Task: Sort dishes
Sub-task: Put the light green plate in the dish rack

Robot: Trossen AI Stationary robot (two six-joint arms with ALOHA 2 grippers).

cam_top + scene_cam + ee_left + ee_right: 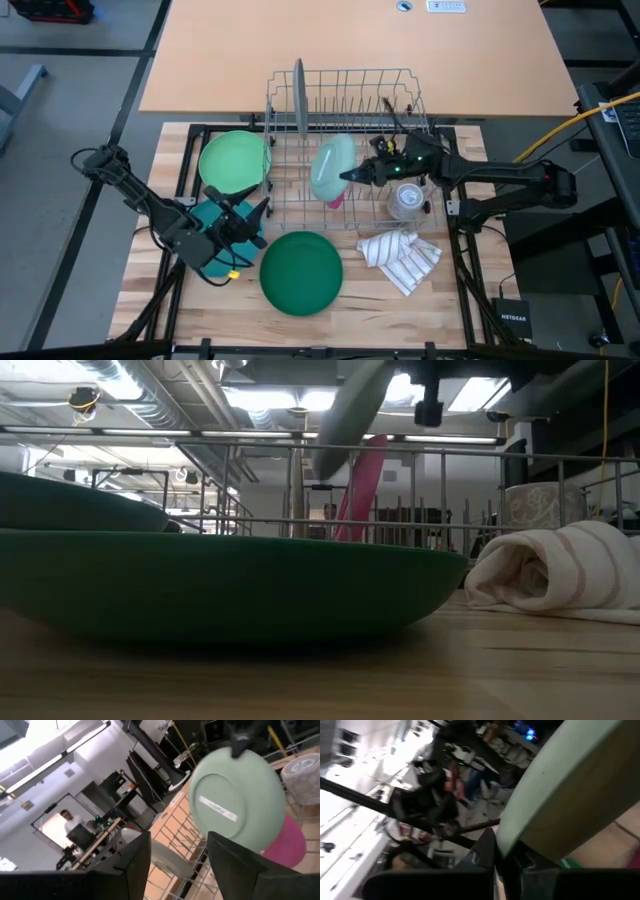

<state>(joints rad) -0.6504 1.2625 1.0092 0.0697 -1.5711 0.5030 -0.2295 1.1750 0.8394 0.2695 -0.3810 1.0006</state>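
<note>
Your right tool (347,176) was clamped on the pale green round plastic plate (331,165), held tilted over the wire dish rack (290,215) (pink plate (336,200) beneath); you needed to upright it into a slot. Left tool (252,222) gaped empty.

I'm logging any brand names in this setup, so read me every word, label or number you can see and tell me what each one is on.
"NETGEAR": on the small black box at the table's right edge in the high view.
White label on the back of the pale green plate held by the right gripper: too blurred to read.
White label on the tan tabletop: too small to read.
Nothing else is legible.
</note>
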